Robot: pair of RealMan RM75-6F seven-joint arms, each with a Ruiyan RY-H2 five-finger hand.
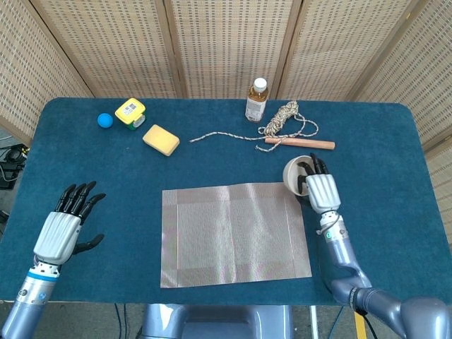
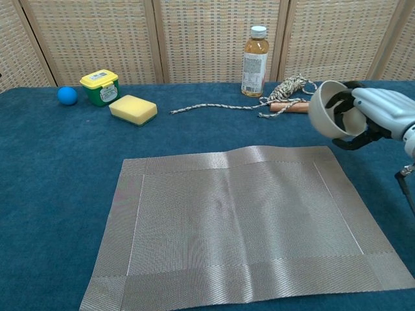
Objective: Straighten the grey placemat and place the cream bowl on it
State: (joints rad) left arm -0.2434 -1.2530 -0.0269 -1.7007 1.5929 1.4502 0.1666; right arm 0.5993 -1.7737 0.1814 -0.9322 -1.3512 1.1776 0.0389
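Observation:
The grey placemat [image 1: 234, 233] [image 2: 243, 223] lies flat and square in the middle of the blue table, with a slight ridge at its far edge. My right hand [image 1: 319, 189] [image 2: 376, 115] grips the cream bowl [image 1: 294, 174] [image 2: 329, 116] by its rim and holds it tilted in the air, just above the mat's far right corner. At the table's front left, my left hand [image 1: 65, 226] hovers open with fingers spread, holding nothing; the chest view does not show it.
At the back lie a rope coil [image 1: 286, 120] with a wooden handle [image 1: 300, 143], a bottle [image 1: 257, 99], a yellow sponge [image 1: 161, 140], a yellow-lidded green tub [image 1: 131, 111] and a blue ball [image 1: 104, 120].

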